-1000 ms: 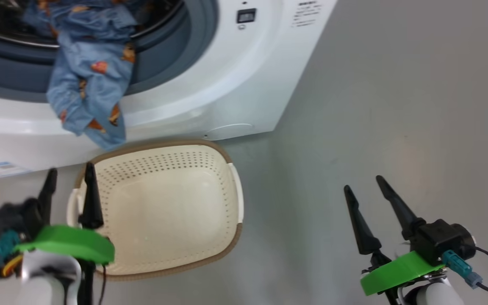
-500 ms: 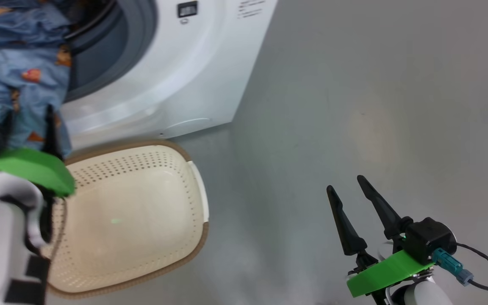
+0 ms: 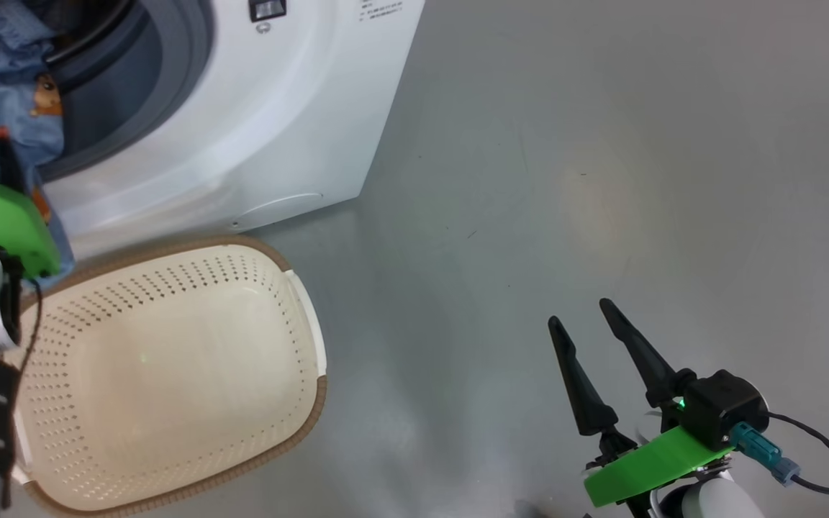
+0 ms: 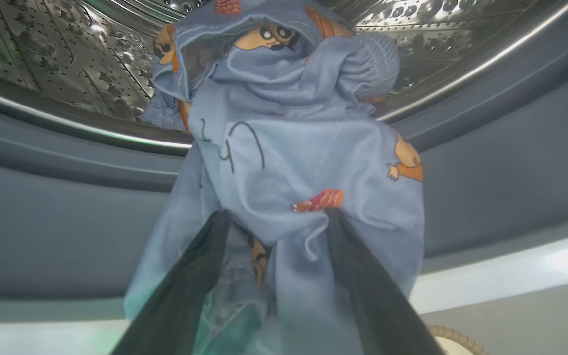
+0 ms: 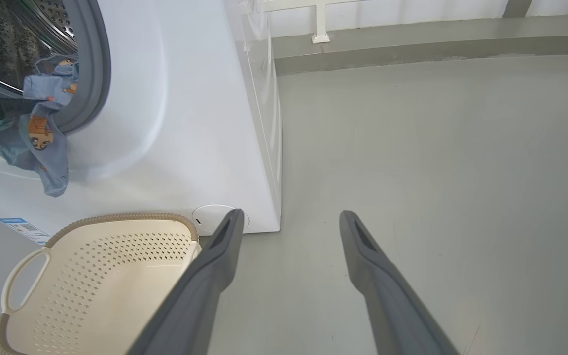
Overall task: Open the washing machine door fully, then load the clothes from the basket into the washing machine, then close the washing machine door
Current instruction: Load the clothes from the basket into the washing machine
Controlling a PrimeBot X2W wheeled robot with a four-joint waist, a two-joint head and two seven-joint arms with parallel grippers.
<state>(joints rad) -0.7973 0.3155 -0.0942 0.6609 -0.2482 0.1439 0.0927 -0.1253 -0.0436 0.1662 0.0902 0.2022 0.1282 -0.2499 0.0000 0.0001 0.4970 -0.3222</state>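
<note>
- Jaws of the left gripper [image 4: 276,217] stand spread, with the clothes [image 4: 303,158] bunched between and over the two fingertips; whether the fingers press the cloth cannot be told.
- Jaws of the right gripper [image 3: 578,313] are spread too, with nothing between them, and it hangs over the grey floor [image 3: 601,180], well apart from the basket [image 3: 306,424].
- The clothes lie partly in the steel drum [image 4: 42,59] and spill out over the blue-grey gasket [image 4: 67,207], the lower end dangling down the white front of the washing machine [image 3: 242,129].
- The basket stands on the floor just in front of the machine, below the hanging cloth.
</note>
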